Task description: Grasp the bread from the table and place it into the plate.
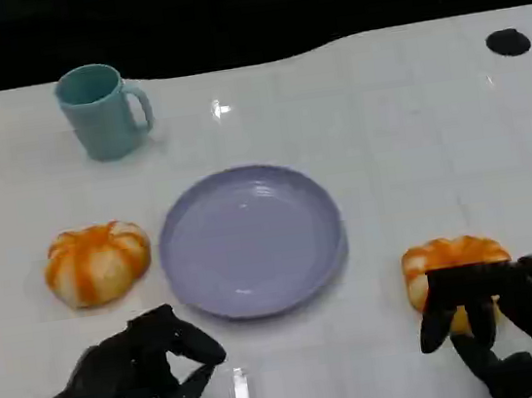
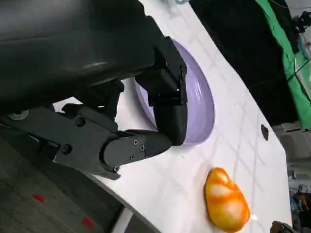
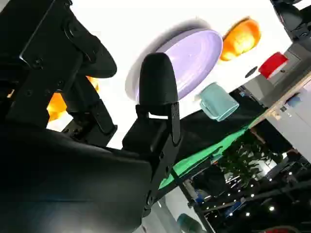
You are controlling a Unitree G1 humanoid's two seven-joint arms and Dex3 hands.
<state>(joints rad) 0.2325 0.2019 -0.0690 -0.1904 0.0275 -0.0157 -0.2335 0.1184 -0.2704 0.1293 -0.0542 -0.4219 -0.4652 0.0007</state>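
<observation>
White table (image 1: 413, 121); black backdrop (image 1: 241, 6); green sheet (image 2: 286, 53); grey floor (image 2: 29, 204).

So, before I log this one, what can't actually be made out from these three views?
- Head view: whether the right hand grips the right bread or only covers it; its fingers hide the near side.
- Right wrist view: that bread is mostly behind the hand.
- Left wrist view: the plate is partly hidden by the left hand.

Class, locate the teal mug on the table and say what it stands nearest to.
In the head view the teal mug stands upright at the table's far left, beyond the purple plate and the left bread roll.
</observation>
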